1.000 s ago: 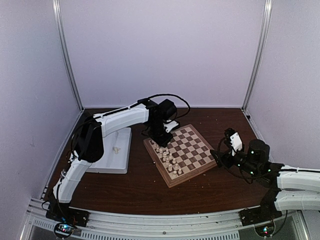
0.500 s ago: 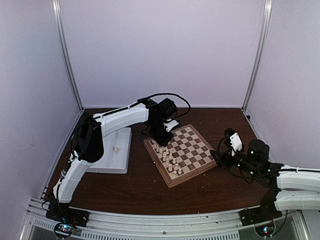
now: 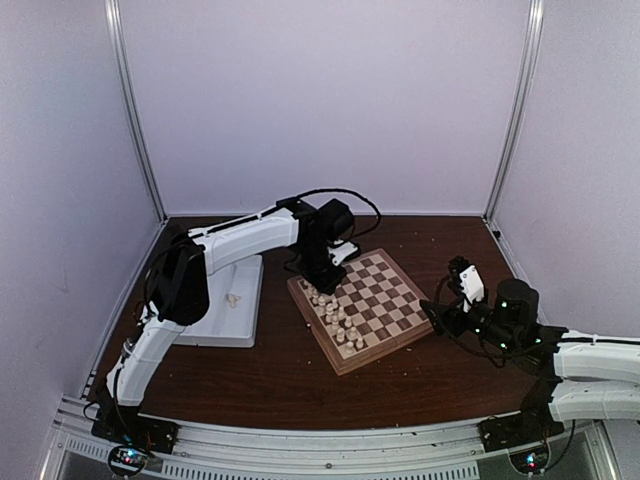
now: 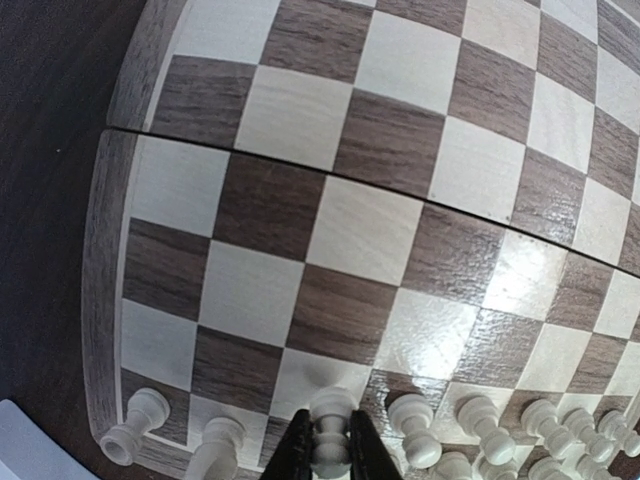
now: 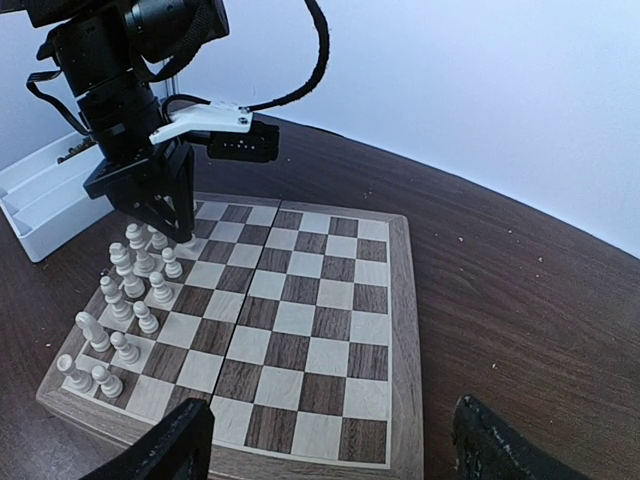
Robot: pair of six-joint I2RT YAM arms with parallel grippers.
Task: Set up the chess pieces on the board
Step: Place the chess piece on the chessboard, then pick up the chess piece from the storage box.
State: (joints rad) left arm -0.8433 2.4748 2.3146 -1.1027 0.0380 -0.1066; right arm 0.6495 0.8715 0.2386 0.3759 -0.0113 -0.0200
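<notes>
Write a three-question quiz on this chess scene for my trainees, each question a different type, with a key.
1. True or false: dark pieces stand on the board.
2. The right end effector is: A) open, B) shut and empty, C) gripping the board.
3. What colour is the piece between the fingers of the left end effector?
Key: 1 false; 2 A; 3 white.

Pale lilac walls (image 3: 320,100) enclose a dark brown wooden table (image 3: 300,385).
</notes>
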